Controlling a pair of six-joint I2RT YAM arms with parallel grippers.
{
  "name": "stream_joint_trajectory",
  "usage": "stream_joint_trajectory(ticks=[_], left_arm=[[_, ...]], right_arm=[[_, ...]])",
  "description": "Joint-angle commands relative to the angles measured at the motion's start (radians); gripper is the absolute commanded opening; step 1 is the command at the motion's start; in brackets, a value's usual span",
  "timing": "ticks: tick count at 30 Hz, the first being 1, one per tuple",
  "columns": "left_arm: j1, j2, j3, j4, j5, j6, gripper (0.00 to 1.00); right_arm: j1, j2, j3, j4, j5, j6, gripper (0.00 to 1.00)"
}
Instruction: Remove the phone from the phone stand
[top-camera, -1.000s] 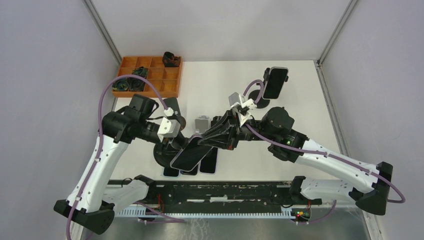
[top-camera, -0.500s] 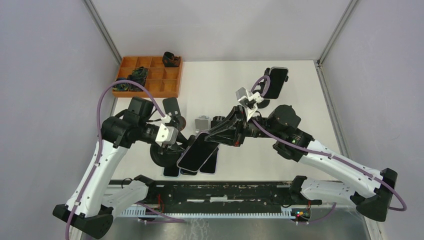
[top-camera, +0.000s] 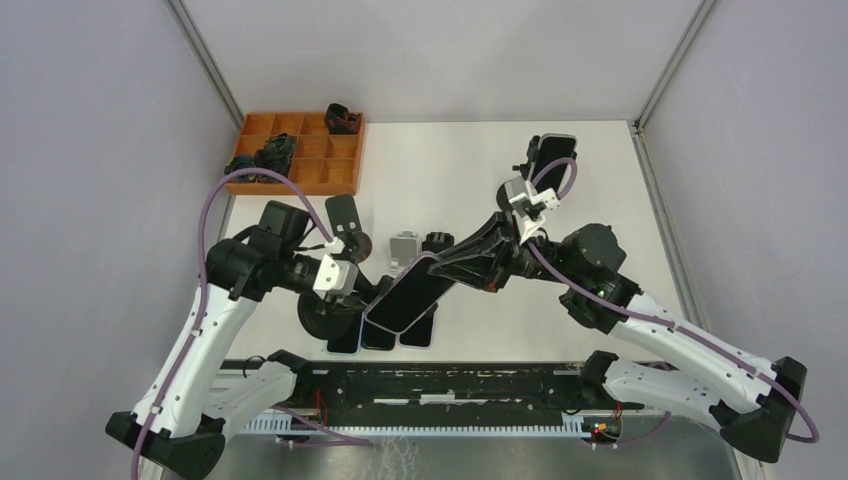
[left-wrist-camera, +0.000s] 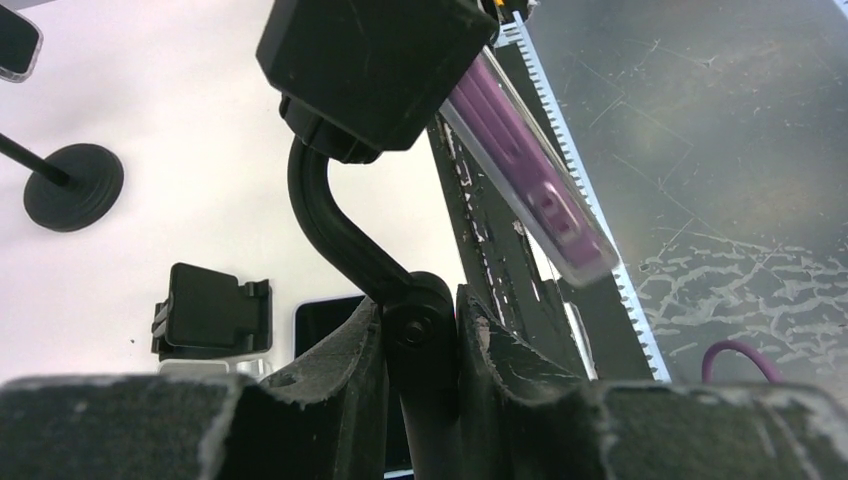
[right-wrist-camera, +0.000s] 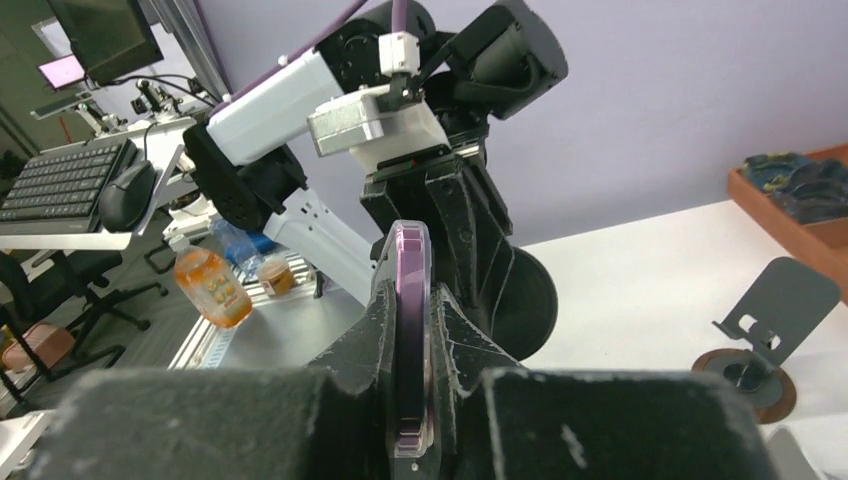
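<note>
Both arms reach inward: right tool pinches the phone edgewise, left tool clamps the phone stand

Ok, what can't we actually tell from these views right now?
- Whether the phone has cleared the stand's cradle: top view, the phone covers it; left wrist, the cradle's back hides the contact.
- Stand base: top view, partly under the left gripper; left wrist, hidden behind its fingers.
- Phones on the table: top view, mostly under the held phone.
- Tray contents: top view, too small.
</note>
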Motion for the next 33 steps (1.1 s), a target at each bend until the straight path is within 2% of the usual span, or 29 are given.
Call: stream_joint_trajectory(ticks=[1,9,15,21,25,29,33], left_arm=[[0.006,-0.054,-0.014,-0.164,-0.095,0.085,0.02],[0.006,-0.069,-0.019,-0.164,-0.119,0.094,0.02],[0.006,-0.055,0.0,-0.164,-0.117,0.108,0.02],[0.006,-0.053,-0.015,-0.164,-0.133,0.122,0.02],[0.006,-0.052,0.02,-0.164,-0.132,0.114,0.02],[0.006,-0.031,0.093,-0.163,-0.113,0.094,0.02],[0.006,-0.02,0.156,-0.154,-0.088,0.066,0.02]], right_arm=[[-0.087,-0.107,0.046,0.291,0.149,0.007,0.0],[-0.126,-0.132,0.072,0.241,0.145,0.004,0.0],[-0.138,-0.129,0.22,-0.071,0.162,-0.106,0.0],[-0.147,-0.125,0.34,-0.202,0.205,-0.155,0.0],[-0.147,-0.08,0.422,-0.436,0.26,-0.209,0.0],[-0.169,-0.009,0.403,-0.648,0.227,-0.226,0.0],[-0.207,0.042,0.301,-0.784,0.165,-0.262,0.0]])
